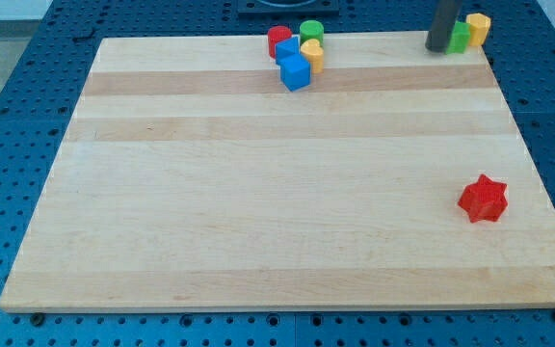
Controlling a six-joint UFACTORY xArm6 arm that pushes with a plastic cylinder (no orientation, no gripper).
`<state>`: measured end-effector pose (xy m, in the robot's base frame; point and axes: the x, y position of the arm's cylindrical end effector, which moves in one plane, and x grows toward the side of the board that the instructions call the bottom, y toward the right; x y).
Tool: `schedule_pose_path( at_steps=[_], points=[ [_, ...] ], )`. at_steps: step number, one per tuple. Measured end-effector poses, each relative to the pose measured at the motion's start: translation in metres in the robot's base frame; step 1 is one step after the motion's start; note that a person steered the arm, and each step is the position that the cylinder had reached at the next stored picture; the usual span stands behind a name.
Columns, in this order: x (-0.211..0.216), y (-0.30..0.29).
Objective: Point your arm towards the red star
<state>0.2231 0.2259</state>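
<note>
Red star: red star [482,199] lies flat on the wooden board [258,193], near the board's right edge and well toward the view's bottom, alone, with no other block close to it.
Tip: my tip [438,48] rests at the board's top edge, far toward the view's top from the red star and a little to its left.
Tip's neighbours: a green block [461,38] touches or nearly touches the tip on its right; a yellow block [478,28] sits just beyond that.
Claw state: none fitted; the arm ends in a plain rod, so nothing spreads, closes or pinches.
Direction to go: my judgement is mostly toward the view's bottom, slightly rightward, away from the green block.
Star's axis: roughly as wide as long, so no long axis; which way its arms point is too small to tell.
Far cluster: red, green, yellow and blue blocks [296,72] huddle up and well left of the star.
</note>
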Motion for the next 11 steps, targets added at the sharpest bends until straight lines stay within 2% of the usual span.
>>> schedule_pose_path(
  at_steps=[1,2,5,6,7,8,10,11],
  points=[
    [-0.006,-0.003],
    [0.007,-0.03],
    [0.14,-0.077],
    [0.172,-0.08],
    [0.221,-0.086],
    [0.275,-0.084],
    [0.35,-0.069],
    [0.356,-0.021]
  ],
)
